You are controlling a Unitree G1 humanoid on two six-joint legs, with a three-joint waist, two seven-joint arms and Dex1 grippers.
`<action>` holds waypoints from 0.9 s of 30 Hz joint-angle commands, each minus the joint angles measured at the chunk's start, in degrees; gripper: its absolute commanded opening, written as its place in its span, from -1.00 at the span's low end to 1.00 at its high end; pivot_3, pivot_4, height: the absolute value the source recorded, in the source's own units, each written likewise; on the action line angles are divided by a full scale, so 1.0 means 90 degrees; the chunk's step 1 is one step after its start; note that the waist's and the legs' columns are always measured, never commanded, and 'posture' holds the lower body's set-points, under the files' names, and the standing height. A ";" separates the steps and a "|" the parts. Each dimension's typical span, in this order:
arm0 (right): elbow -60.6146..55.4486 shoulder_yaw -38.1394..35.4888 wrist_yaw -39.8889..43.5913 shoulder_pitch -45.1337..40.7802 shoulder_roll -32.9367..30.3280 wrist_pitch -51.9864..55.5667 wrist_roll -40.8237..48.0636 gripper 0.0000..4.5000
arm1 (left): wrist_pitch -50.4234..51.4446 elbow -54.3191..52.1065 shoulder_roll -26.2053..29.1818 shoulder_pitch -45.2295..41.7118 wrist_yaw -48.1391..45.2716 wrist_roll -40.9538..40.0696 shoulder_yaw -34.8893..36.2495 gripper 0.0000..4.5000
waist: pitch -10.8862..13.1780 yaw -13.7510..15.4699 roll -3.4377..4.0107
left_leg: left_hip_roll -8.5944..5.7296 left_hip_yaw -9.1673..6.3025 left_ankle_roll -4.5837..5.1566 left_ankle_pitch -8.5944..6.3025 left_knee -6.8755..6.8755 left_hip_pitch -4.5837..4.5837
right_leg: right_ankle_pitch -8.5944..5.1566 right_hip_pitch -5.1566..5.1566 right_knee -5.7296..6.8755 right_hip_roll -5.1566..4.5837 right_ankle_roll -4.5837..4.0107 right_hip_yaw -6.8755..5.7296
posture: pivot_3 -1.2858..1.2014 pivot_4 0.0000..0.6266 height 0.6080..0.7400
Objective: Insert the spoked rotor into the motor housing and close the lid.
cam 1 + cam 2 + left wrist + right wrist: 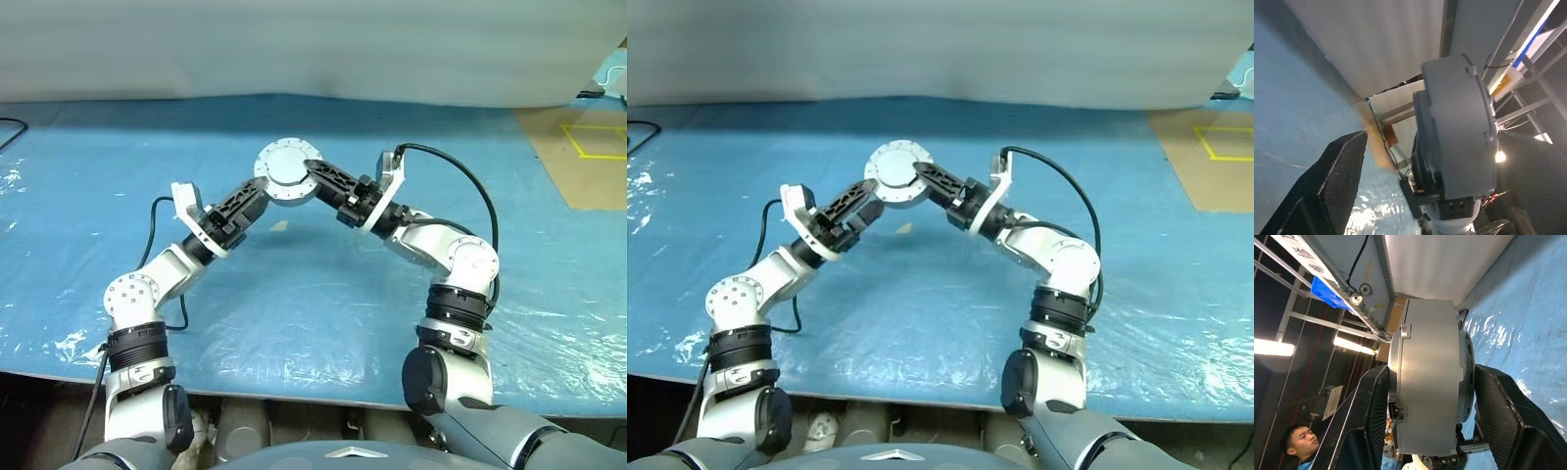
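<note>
my right claw [315, 177] is clamped across the thickness of the closed motor housing [284, 173], holding it up above the blue counter [313, 294]. my left claw [257, 196], fingers spread wide, sits just beside its rim, gripping nothing. the housing's axis runs between my right claw's fingers.

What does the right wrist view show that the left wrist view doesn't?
Right wrist view alone: the right tool clamped across the grey motor housing, plus a person in the background. Left wrist view alone: the left tool open, its fingers off the housing. Shared: the assembled housing seen edge-on, raised above the blue table cover.
</note>
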 commanded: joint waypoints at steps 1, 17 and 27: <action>-0.0418 0.0161 0.0014 -0.0074 -0.0042 -0.0141 0.0617 0.01 | 0.0046 -0.0143 -0.0061 -0.0064 -0.0051 -0.0352 -0.0043 0.99 | 0.0000 -0.0003 0.0000 | 0.0000 0.0000 0.0000 0.0000 0.0002 0.0000 | 0.0000 0.0000 0.0000 0.0000 0.0001 0.0001 | 0.03 -0.52 1.00; -0.0315 0.0669 -0.0288 0.0064 -0.0447 -0.0472 0.1113 0.01 | -0.0846 0.0742 -0.0752 -0.0503 0.0121 0.0262 -0.0429 0.99 | 0.0003 0.0005 -0.0005 | -0.0003 -0.0005 0.0000 0.0000 0.0024 -0.0009 | 0.0011 0.0006 -0.0002 -0.0002 0.0025 0.0001 | 0.03 -0.52 1.00; -0.0270 0.0812 -0.0438 0.0144 -0.0471 -0.0655 0.1294 0.01 | -0.0996 0.0588 -0.0971 -0.0412 0.0191 0.0695 -0.0737 0.46 | 0.0004 0.0004 -0.0007 | -0.0002 -0.0008 0.0000 0.0000 0.0025 -0.0013 | 0.0012 0.0006 0.0000 -0.0002 0.0026 -0.0003 | 0.03 -0.52 1.00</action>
